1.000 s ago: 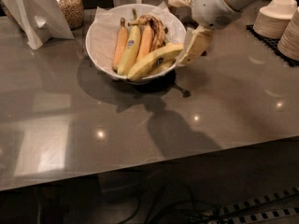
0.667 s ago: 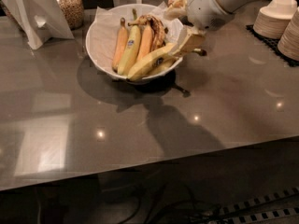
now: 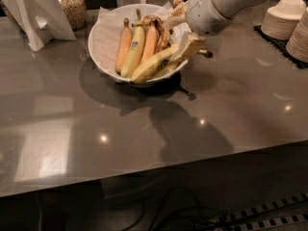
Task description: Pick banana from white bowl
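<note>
At the white bowl's point(image 3: 107, 42) right rim, the pincer point(image 3: 190, 46) is closing around the banana point(image 3: 154, 66) near its stem; next: lift clear.

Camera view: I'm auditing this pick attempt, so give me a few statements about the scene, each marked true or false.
1. The tool is at the right rim of the white bowl, by the stem end of the longest banana. True.
2. The longest banana's dark stem tip points left. False: it points right, past the rim.
3. A glass jar stands behind the white bowl, to the left. True.
4. The white bowl holds one banana only. False: several more lie in it, among them a banana with a blue sticker.
5. The stacked small bowls stand left of the white bowl. False: they are far to its right.
</note>
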Controlling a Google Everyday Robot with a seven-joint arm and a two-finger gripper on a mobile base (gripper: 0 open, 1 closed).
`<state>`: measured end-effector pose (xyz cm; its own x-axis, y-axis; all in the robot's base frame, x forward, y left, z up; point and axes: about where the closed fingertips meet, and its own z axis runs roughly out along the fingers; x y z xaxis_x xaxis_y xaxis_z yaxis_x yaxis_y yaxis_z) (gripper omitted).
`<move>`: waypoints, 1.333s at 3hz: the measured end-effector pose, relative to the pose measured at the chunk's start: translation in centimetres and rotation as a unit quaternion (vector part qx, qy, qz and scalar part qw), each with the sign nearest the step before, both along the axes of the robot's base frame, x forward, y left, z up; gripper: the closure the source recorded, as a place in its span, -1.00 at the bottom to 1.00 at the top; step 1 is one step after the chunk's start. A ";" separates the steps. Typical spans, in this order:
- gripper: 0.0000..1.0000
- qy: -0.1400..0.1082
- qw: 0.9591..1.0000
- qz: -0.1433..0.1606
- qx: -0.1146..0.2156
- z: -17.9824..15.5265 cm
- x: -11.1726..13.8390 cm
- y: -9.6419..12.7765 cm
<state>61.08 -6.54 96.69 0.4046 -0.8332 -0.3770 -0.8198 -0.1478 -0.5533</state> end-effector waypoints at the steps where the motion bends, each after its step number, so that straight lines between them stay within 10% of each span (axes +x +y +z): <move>1: -0.14 0.009 1.000 0.011 -0.001 -1.0 0.6 0.6; 4: -0.12 0.035 0.998 0.048 -0.026 -3.7 2.2 2.5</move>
<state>63.29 -4.04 93.03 0.4571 -0.8116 -0.3639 -0.8369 -0.2539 -0.4850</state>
